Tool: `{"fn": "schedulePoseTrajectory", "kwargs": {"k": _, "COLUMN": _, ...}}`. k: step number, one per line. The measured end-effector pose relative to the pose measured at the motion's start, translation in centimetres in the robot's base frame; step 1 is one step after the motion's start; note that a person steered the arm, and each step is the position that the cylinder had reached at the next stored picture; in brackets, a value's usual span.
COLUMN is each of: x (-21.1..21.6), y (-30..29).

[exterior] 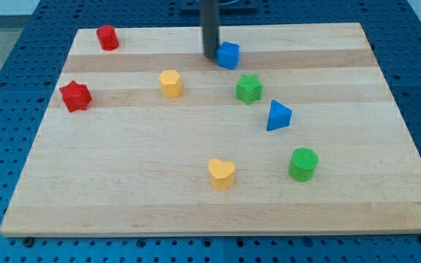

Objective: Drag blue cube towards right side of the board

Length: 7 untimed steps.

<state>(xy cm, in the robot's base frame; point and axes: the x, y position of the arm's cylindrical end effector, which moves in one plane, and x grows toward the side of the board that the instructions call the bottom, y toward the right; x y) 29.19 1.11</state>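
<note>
The blue cube sits near the top middle of the wooden board. My tip is the lower end of a dark rod that comes down from the view's top. It stands right beside the cube's left side, touching it or nearly so. The view's right side of the board lies beyond the cube.
A green star lies just below and right of the cube. A blue triangular block and a green cylinder are further down right. A yellow hexagon, a yellow heart, a red star and a red cylinder are elsewhere.
</note>
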Motion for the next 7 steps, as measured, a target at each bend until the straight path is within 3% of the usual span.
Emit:
{"fn": "schedulePoseTrajectory", "kwargs": {"k": 1, "x": 3.9, "y": 4.8}}
{"fn": "schedulePoseTrajectory", "kwargs": {"k": 4, "x": 6.2, "y": 15.3}}
{"fn": "schedulePoseTrajectory", "kwargs": {"k": 5, "x": 9.3, "y": 14.2}}
{"fn": "schedulePoseTrajectory", "kwargs": {"k": 7, "x": 9.3, "y": 4.9}}
